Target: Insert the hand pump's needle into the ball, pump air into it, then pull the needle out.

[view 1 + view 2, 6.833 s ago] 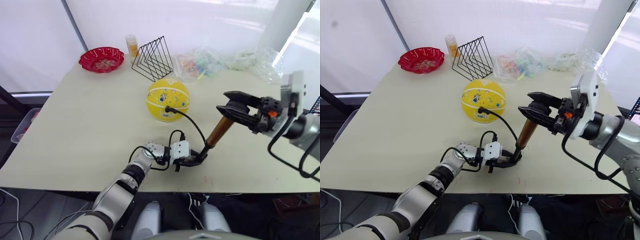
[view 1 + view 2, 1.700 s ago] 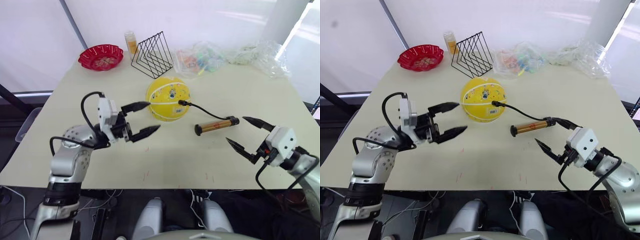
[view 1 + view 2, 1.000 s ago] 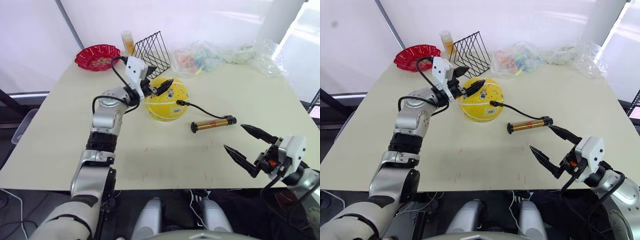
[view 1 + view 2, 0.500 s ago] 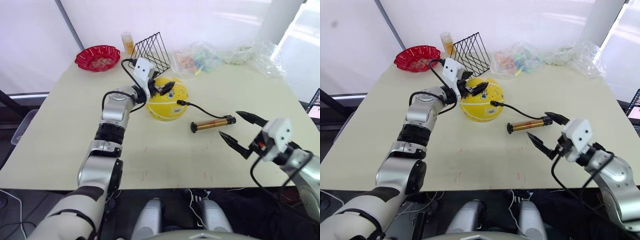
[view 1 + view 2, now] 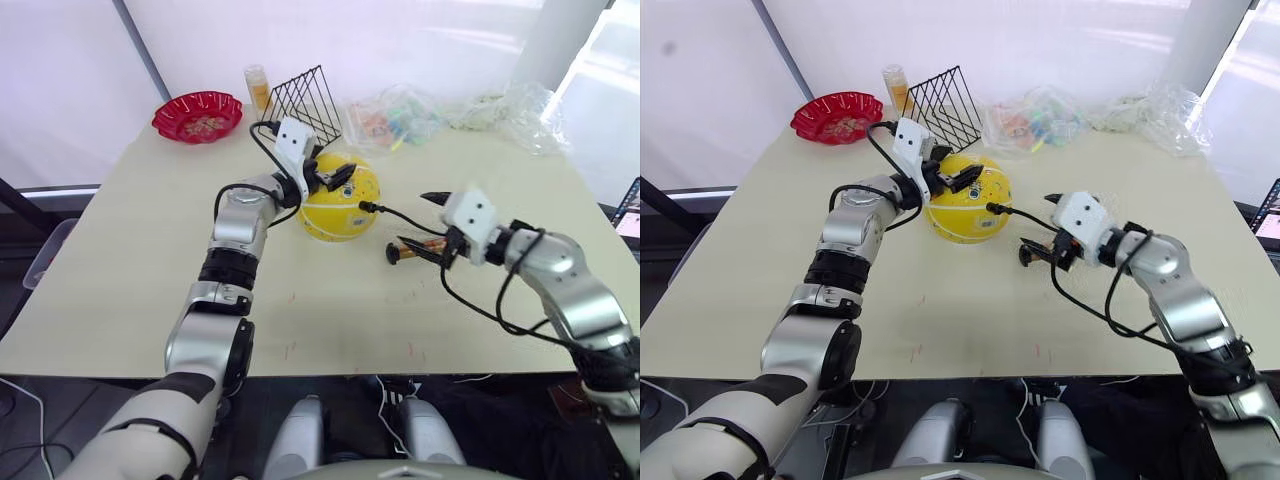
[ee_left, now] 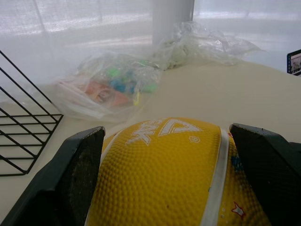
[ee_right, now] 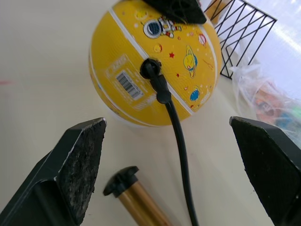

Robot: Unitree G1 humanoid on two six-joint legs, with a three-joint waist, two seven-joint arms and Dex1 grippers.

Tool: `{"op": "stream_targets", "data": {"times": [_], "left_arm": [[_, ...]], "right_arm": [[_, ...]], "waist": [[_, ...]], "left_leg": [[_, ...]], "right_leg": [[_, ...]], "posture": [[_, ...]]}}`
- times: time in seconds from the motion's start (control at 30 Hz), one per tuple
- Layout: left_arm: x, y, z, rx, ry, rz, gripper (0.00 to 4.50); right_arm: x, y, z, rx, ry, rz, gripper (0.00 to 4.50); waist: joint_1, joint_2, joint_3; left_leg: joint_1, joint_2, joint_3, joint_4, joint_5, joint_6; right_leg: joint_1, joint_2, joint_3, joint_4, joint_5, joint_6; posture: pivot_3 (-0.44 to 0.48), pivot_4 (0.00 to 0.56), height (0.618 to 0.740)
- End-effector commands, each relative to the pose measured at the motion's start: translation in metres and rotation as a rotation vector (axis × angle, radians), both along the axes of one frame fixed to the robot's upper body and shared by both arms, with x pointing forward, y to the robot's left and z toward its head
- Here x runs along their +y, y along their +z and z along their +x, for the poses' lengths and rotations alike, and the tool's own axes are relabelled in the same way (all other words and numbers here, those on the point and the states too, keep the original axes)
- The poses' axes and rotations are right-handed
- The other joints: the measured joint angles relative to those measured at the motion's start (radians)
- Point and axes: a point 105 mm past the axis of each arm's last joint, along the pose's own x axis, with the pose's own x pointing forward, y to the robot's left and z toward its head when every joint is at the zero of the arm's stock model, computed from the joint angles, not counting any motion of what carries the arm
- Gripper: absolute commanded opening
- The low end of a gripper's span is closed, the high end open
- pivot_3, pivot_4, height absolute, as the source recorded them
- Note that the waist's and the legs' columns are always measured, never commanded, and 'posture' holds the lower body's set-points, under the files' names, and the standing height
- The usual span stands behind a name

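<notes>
The yellow ball (image 5: 338,200) sits at mid-table, round, with white seams and stickers. My left gripper (image 5: 330,174) is open, its fingers (image 6: 70,183) down either side of the ball's top. The needle's black fitting (image 7: 150,70) is plugged into the ball's side, its metal tip hidden inside. A black hose (image 7: 179,141) runs from it to the gold hand pump (image 7: 138,200), which lies flat on the table to the ball's right. My right gripper (image 5: 428,228) is open and is in the air well above the pump and the hose.
At the table's back stand a red bowl (image 5: 198,114), a small bottle (image 5: 258,86) and a black wire rack (image 5: 306,96). Clear plastic bags (image 5: 400,114) with coloured bits lie at the back right.
My right arm has swung in from the front right edge and now stands over the pump. The left gripper has moved up to the ball's top.
</notes>
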Motion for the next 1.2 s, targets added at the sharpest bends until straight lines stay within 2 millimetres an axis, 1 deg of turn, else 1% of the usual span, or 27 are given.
{"op": "stream_targets", "data": {"times": [0.03, 0.17, 0.33, 0.73, 0.83, 1.0, 1.03, 1.07, 1.1, 1.2], "left_arm": [[-0.002, -0.022, -0.001, 0.065, 0.009, 0.030, 4.50], [0.000, -0.025, -0.001, 0.069, 0.015, 0.029, 4.50], [0.001, -0.026, -0.001, 0.065, 0.021, 0.034, 4.50], [0.002, -0.027, -0.002, 0.063, 0.032, 0.025, 4.50], [0.004, -0.027, -0.002, 0.064, 0.038, 0.023, 4.50], [0.007, -0.028, -0.001, 0.066, 0.048, 0.023, 4.50], [0.007, -0.028, -0.001, 0.067, 0.049, 0.023, 4.50], [0.007, -0.029, -0.001, 0.068, 0.050, 0.022, 4.50], [0.007, -0.030, -0.002, 0.070, 0.052, 0.023, 4.50], [0.010, -0.037, -0.003, 0.080, 0.060, 0.032, 4.50]], "right_arm": [[0.012, 0.006, 0.008, -0.035, 0.040, -0.054, 4.40], [0.028, 0.009, 0.020, -0.059, 0.073, -0.098, 4.40], [0.042, 0.013, 0.031, -0.103, 0.096, -0.144, 4.40], [0.066, 0.012, 0.041, -0.191, 0.150, -0.227, 4.40], [0.069, 0.011, 0.043, -0.202, 0.154, -0.229, 3.66], [0.070, 0.009, 0.042, -0.214, 0.164, -0.239, 1.36], [0.070, 0.009, 0.042, -0.215, 0.166, -0.241, 0.96], [0.070, 0.009, 0.042, -0.216, 0.167, -0.245, 0.45], [0.069, 0.009, 0.041, -0.222, 0.169, -0.252, 0.37], [0.068, 0.010, 0.041, -0.226, 0.169, -0.253, 0.37]], "waist": [[0.000, 0.000, 0.000], [-0.003, 0.000, 0.000], [-0.003, 0.000, 0.000], [-0.004, 0.000, 0.000], [-0.004, 0.000, 0.000], [-0.005, 0.000, 0.000], [-0.006, 0.000, 0.000], [-0.006, 0.000, 0.000], [-0.005, 0.000, 0.000], [-0.005, 0.000, 0.000]], "left_leg": [[0.000, 0.000, 0.000, 0.000, 0.000, 0.000], [0.000, 0.000, 0.000, 0.000, 0.000, 0.000], [0.000, 0.000, 0.000, 0.000, 0.000, 0.000], [0.001, 0.000, 0.000, 0.000, 0.000, 0.000], [0.001, -0.001, 0.000, 0.000, 0.000, 0.000], [0.001, -0.001, 0.000, 0.000, 0.000, 0.000], [0.001, -0.001, 0.000, 0.000, 0.000, 0.000], [0.001, -0.001, 0.000, 0.000, 0.000, 0.000], [0.001, -0.001, 0.000, 0.000, 0.000, 0.000], [0.001, -0.001, 0.000, 0.000, 0.000, 0.000]], "right_leg": [[0.000, 0.000, 0.000, 0.000, 0.000, 0.000], [0.000, 0.000, 0.000, 0.001, 0.000, 0.000], [0.000, 0.000, 0.000, 0.001, 0.000, 0.000], [0.000, 0.000, 0.000, 0.001, 0.000, 0.000], [0.000, 0.000, 0.000, 0.001, 0.000, 0.000], [0.000, 0.000, 0.000, 0.001, 0.000, 0.000], [0.000, 0.000, 0.000, 0.001, 0.000, 0.000], [-0.001, 0.000, 0.000, 0.001, 0.000, 0.000], [-0.001, 0.000, 0.000, 0.001, 0.000, 0.000], [-0.001, 0.000, 0.000, 0.001, 0.000, 0.000]], "posture": [[0.000, 0.150, 0.737], [0.000, 0.150, 0.737], [0.000, 0.150, 0.737], [0.000, 0.150, 0.737], [0.000, 0.150, 0.737], [0.000, 0.150, 0.737], [0.000, 0.150, 0.737], [0.000, 0.150, 0.737], [0.000, 0.150, 0.737], [0.000, 0.150, 0.737]]}}
